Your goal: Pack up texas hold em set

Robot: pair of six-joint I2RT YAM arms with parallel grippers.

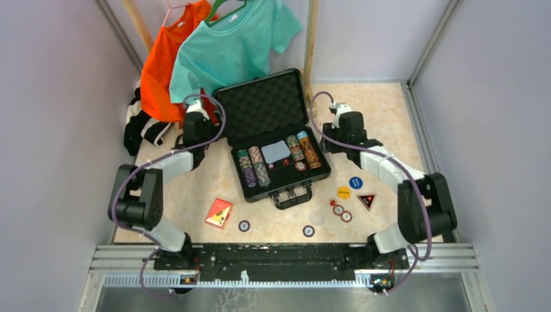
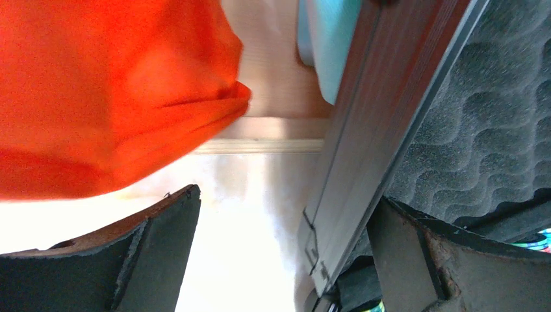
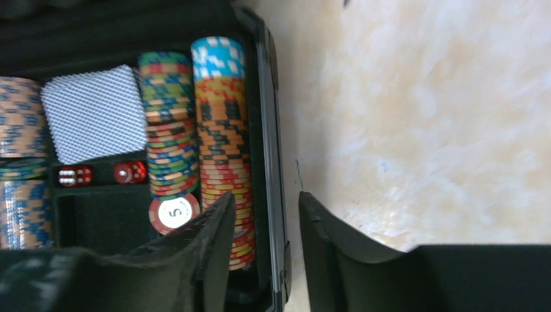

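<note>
Both stretched forward flanking the briefcase (image 1: pixel 263 107), left tool (image 2: pixel 286 250) gapes wide, right tool (image 3: pixel 266 253) stands narrowly parted.

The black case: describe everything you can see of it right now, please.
The black case is a hard-shell briefcase lying open on the table. Its lid is raised at the far side and lined with wavy dark foam. The base holds rows of multicoloured chips, a patterned card deck and red dice. The handle faces the arms. The open left gripper straddles the lid's left edge, and the right gripper straddles the base's right wall. Contact is unclear.
</note>
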